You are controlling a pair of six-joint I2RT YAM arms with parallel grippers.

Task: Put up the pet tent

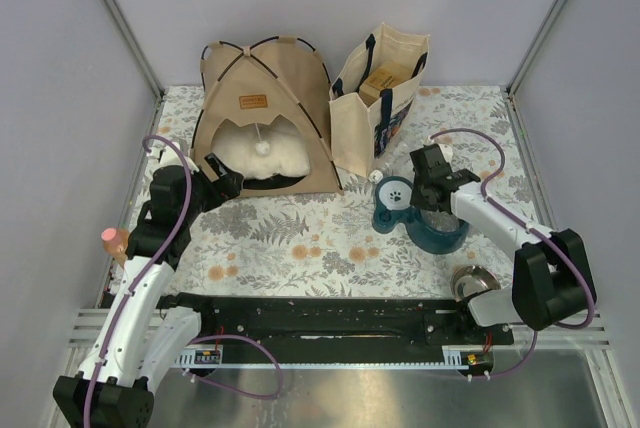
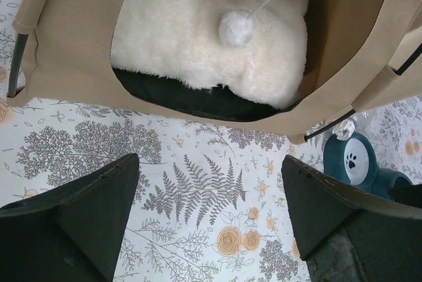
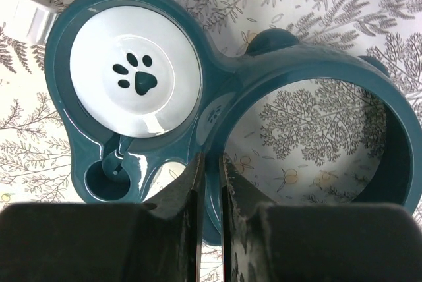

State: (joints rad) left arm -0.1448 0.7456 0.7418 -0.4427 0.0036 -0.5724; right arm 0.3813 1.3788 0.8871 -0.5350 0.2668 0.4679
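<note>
The pet tent (image 1: 265, 98) stands upright at the back left, tan canvas on thin black poles. A fluffy white pillow (image 1: 285, 153) fills its arched doorway and a white pom-pom (image 1: 262, 147) hangs in front. In the left wrist view the tent (image 2: 72, 64), pillow (image 2: 198, 38) and pom-pom (image 2: 236, 28) lie just ahead. My left gripper (image 1: 225, 176) (image 2: 210, 163) is open over the cloth before the doorway, holding nothing. My right gripper (image 1: 430, 183) (image 3: 211, 163) is shut on the rim of a teal pet feeder stand (image 1: 400, 210) (image 3: 277, 58).
A cream tote bag (image 1: 375, 98) with navy handles stands right of the tent. The teal stand (image 2: 356, 160) also shows at the right of the left wrist view. A metal bowl (image 1: 472, 281) sits near the right arm's base, and a pink object (image 1: 112, 238) at the left edge.
</note>
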